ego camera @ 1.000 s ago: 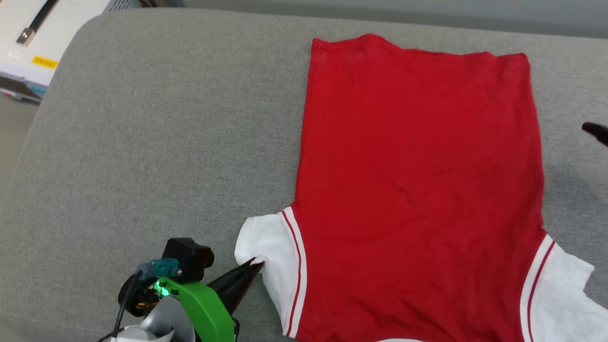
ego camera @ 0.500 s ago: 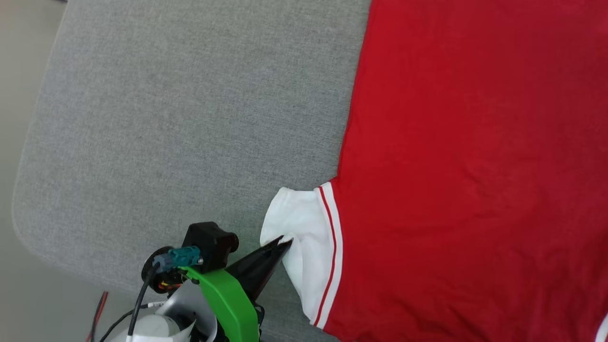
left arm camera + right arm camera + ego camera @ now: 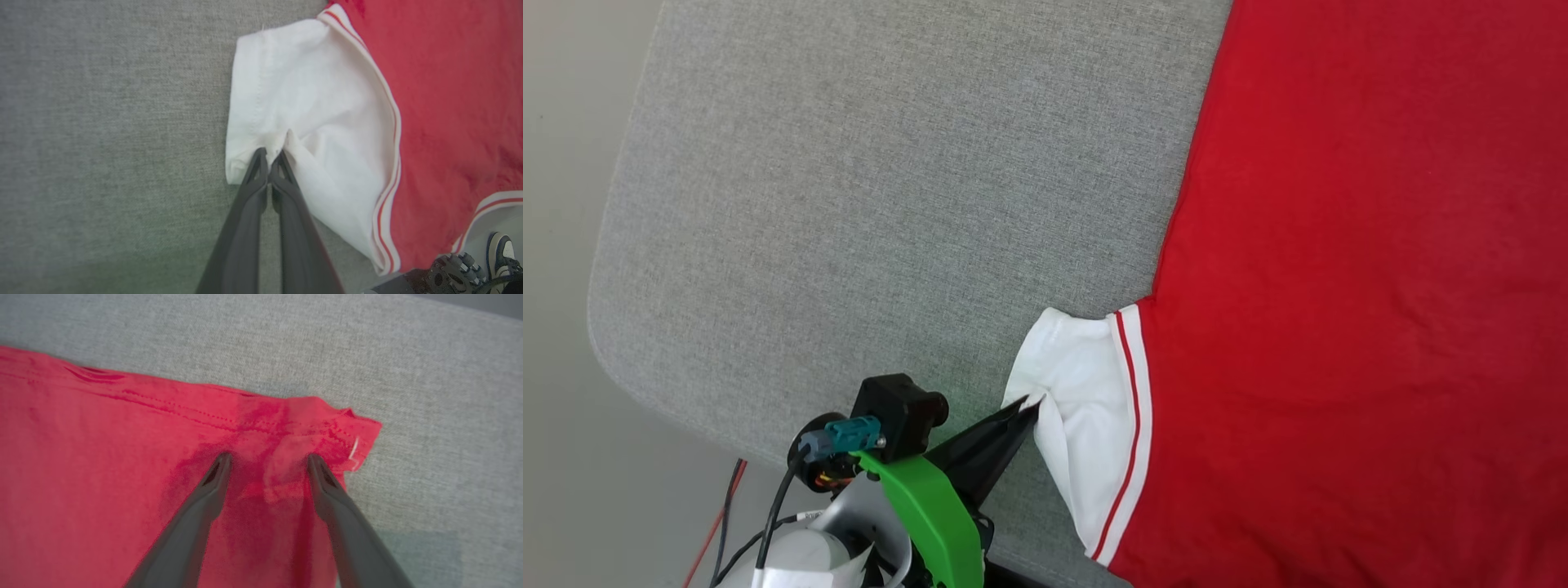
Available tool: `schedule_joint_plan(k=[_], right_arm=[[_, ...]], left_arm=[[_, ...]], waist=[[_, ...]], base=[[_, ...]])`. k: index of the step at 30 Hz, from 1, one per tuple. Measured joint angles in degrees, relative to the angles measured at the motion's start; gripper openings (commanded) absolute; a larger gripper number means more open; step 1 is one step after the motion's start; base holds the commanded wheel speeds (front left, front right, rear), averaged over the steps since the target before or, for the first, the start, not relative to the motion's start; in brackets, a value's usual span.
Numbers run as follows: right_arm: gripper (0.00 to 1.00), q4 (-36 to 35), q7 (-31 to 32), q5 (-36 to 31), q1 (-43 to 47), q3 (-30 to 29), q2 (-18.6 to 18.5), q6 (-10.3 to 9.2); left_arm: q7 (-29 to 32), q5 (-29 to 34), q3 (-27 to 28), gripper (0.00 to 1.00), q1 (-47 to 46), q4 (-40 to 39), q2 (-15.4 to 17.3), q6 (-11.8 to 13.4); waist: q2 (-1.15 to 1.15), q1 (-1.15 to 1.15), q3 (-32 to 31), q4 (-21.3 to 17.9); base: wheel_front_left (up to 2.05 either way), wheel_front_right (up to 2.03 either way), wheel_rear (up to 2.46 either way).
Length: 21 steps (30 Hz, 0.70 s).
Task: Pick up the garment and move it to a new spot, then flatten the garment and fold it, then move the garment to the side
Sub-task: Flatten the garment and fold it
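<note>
The grey upholstered cushion (image 3: 849,204) took up most of the head view, and the red jersey (image 3: 1339,286) lay spread flat on it from 12 to 5 o'clock, plain side up, its long axis running roughly from 1 to 7 o'clock. Its white sleeve (image 3: 1086,384), edged in red-and-white stripe, stuck out toward 9 o'clock from the body. The left gripper (image 3: 1025,408) reached up from 8 o'clock, so the bulk of the jersey lay toward 2 o'clock from its tips. In the left wrist view that gripper (image 3: 267,157) was clamped on the sleeve's outer edge, with a small peak of white cloth pinched up just beyond the tips. In the right wrist view the right gripper (image 3: 267,461) stood with its fingers spread apart over a rumpled hem corner (image 3: 351,428), the corner toward 1 o'clock of it; whether the tips pressed the cloth could not be told. The left arm was judged nearer the sleeve and the right nearer the hem. The jersey's right side and collar were cut off in the head view, and no lettering was visible.
</note>
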Motion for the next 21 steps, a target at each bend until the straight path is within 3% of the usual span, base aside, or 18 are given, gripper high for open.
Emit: schedule_joint_plan(k=[11, 21], right_arm=[[0.00, -0.22, -1.01, 0.57, 3.25, 0.63, -0.11, 0.00], [0.00, 1.40, -5.44, 3.75, 14.38, 0.78, 1.02, 0.00]], left_arm=[[-0.51, -0.02, 0.30, 0.00, -0.49, 1.45, -0.09, -0.33], [-1.19, -1.27, 1.83, 0.00, 0.46, 3.28, 0.88, 0.96]], waist=[[0.00, 0.00, -1.93, -0.89], [0.00, -0.01, -8.90, -3.52]], base=[[0.00, 0.00, 0.00], [0.00, 0.00, 0.00]])
